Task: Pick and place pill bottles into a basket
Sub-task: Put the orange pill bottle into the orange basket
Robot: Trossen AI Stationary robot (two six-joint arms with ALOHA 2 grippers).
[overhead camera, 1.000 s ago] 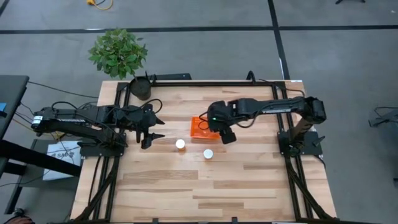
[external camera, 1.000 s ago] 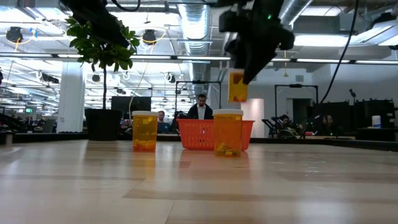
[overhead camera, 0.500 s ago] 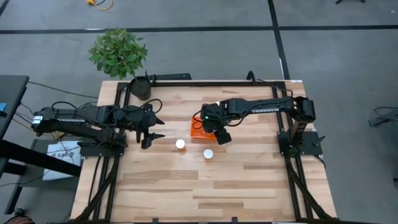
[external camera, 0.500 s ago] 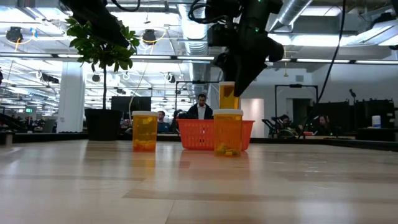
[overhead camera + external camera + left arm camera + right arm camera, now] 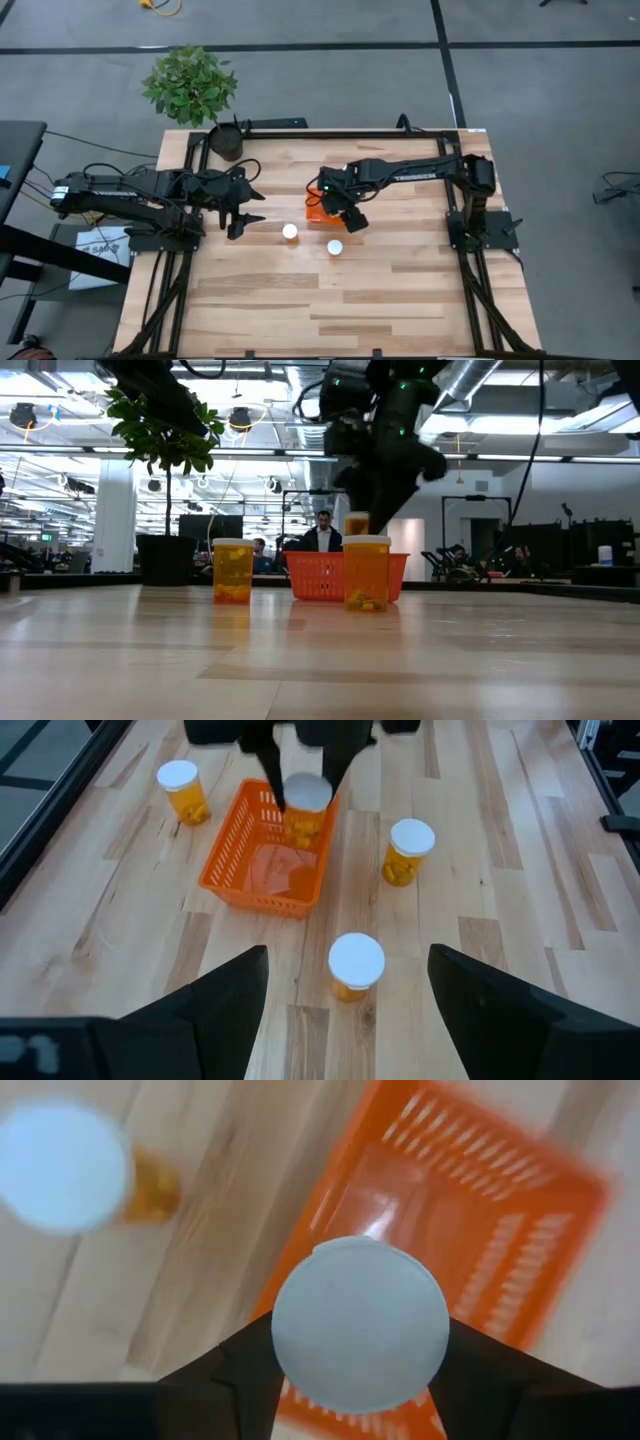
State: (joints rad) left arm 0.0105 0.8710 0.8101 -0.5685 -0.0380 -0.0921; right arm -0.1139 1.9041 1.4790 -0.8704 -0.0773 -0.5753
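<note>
My right gripper [image 5: 338, 208] is shut on a pill bottle [image 5: 305, 808], orange with a white cap [image 5: 360, 1323], above the orange basket [image 5: 262, 865]. The basket also shows in the low view [image 5: 318, 576]. Two bottles stand upright on the table near the basket [image 5: 290, 231] [image 5: 335, 246]. A third stands beyond the basket in the left wrist view [image 5: 182, 790]. My left gripper [image 5: 247, 208] is open and empty, left of the bottles. My right gripper pinches the bottle's upper part, at the cap [image 5: 307, 792], between its two fingers [image 5: 235, 1370]. The fingers come from above, pointing down. The bottle hangs upright below them [image 5: 357, 523], lifted clear, over the basket's side nearer the standing bottles.
A black pot [image 5: 227, 141] with a green plant [image 5: 190, 84] stands at the table's far left corner. Bare wood lies toward the near edge [image 5: 320, 310]. People and room fittings show beyond the table in the low view [image 5: 323, 532].
My right gripper has gone toward the table's left edge and down with the bottle, over the basket. The bottle has stayed upright and clear of the basket.
</note>
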